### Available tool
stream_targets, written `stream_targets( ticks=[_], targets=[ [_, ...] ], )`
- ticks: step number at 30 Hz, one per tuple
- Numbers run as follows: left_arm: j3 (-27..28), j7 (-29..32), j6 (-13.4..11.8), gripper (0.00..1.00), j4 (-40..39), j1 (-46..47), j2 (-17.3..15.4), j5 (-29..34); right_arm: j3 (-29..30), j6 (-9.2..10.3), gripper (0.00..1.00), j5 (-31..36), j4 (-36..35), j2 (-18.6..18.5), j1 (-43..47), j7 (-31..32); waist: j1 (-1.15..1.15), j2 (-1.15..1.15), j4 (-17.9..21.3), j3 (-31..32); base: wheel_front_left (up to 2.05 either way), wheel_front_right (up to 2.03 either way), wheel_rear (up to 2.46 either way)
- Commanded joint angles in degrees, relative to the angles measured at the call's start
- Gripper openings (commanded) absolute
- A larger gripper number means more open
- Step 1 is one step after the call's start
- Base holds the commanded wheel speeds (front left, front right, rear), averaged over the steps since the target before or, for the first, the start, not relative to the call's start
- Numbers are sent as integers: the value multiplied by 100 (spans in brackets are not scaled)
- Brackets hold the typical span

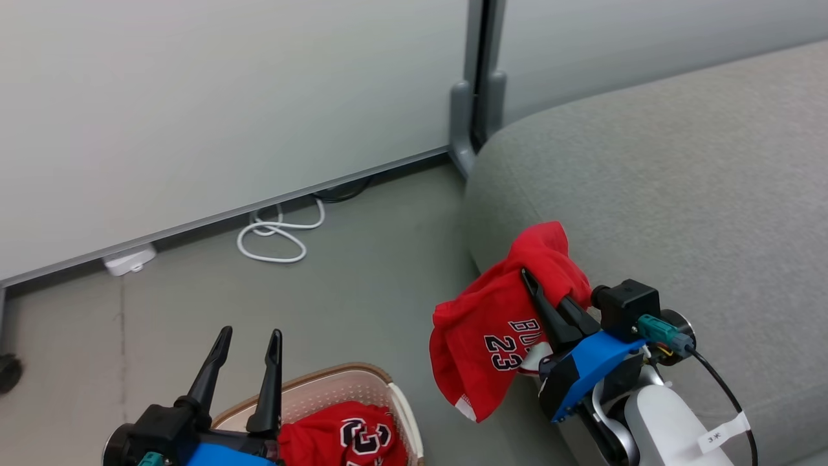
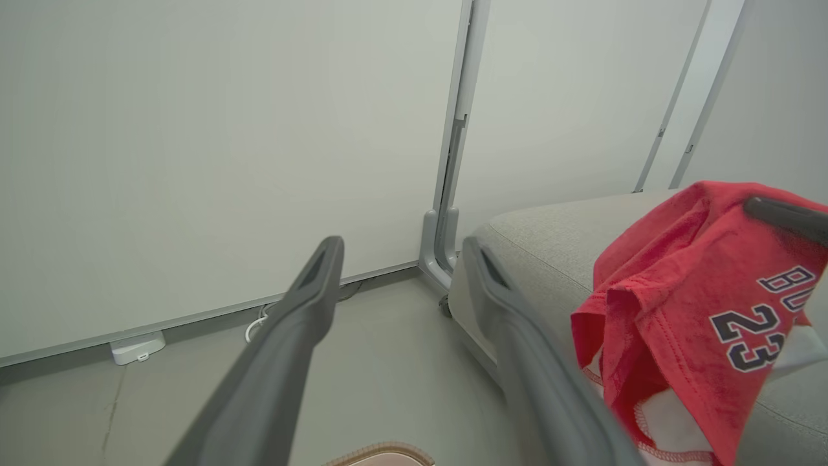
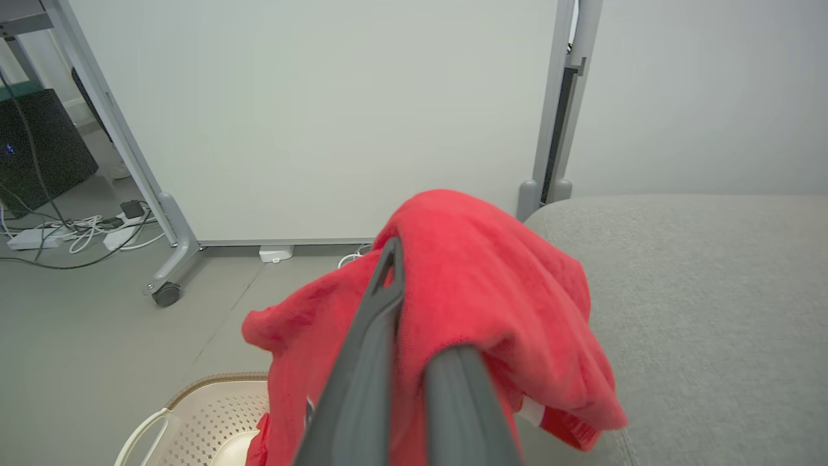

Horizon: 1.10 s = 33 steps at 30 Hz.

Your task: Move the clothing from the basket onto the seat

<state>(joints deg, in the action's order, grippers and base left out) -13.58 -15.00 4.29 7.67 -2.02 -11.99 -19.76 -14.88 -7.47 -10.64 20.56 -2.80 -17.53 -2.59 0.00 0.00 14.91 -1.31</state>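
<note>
**Red garment gripped at seat edge, second one in basket**

Head view: the right gripper [image 1: 543, 289], lwr right of ctr, is clamped on a red garment [image 1: 482, 330]. The garment shows "23" and part of some lettering in black w/ white outline, plus white trim at its lowest hem. The cloth drapes over the fingers and hangs at the left front edge of the seat [image 1: 679, 181], the grey cushion taking up the right side of the frame. Can't tell whether the cloth touches the cushion.

Right wrist view: the two fingers rise from bottom ctr close together, w/ red fabric bunched over and btwn them. The seat is at right and the basket rim at lwr left.

The left gripper [image 1: 251, 333], lwr left in the head view, has its fingers spread wide w/ nothing btwn them. It stands just left of the basket [image 1: 336, 373] at the bottom edge. A second garment [image 1: 343, 440] lies inside the basket, number facing up.

Left wrist view: both fingers splay toward the wall panel [image 1: 194, 97], w/ the held garment at the right edge of the frame.

A white cable [image 1: 275, 236] lies coiled on the floor by the panel base, left of ctr.
</note>
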Motion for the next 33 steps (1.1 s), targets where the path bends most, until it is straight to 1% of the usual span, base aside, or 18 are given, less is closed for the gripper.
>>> stream_targets(
  ticks=[1,6,11,15,21,27,33],
  targets=[
    [26,-27,40,100,-6,5,29,52,6,-4,0,-5,-48,-16,63,18,0,0,234,-50,0,0,0],
    [115,-27,173,100,14,104,138,253,-17,-4,0,-15,-164,-16,137,43,0,0,729,-126,0,0,0],
    [147,-27,246,100,42,139,198,359,-31,-4,0,-68,-222,-16,144,31,0,0,1220,-234,0,0,0],
    [97,-27,283,100,58,245,190,426,29,-4,0,-100,-252,-14,154,-21,0,0,1503,-367,0,0,0],
    [-43,-27,320,100,146,507,147,455,229,-4,0,-150,-280,-11,244,-151,0,0,1596,-583,0,0,0],
    [-134,-27,332,100,236,640,87,374,292,-4,0,-161,-246,-12,226,-215,0,0,1609,-692,0,0,0],
    [-88,-27,329,100,183,593,42,357,246,-4,0,-299,-162,-12,-105,-183,0,0,1594,-811,0,0,0]
  ],
)
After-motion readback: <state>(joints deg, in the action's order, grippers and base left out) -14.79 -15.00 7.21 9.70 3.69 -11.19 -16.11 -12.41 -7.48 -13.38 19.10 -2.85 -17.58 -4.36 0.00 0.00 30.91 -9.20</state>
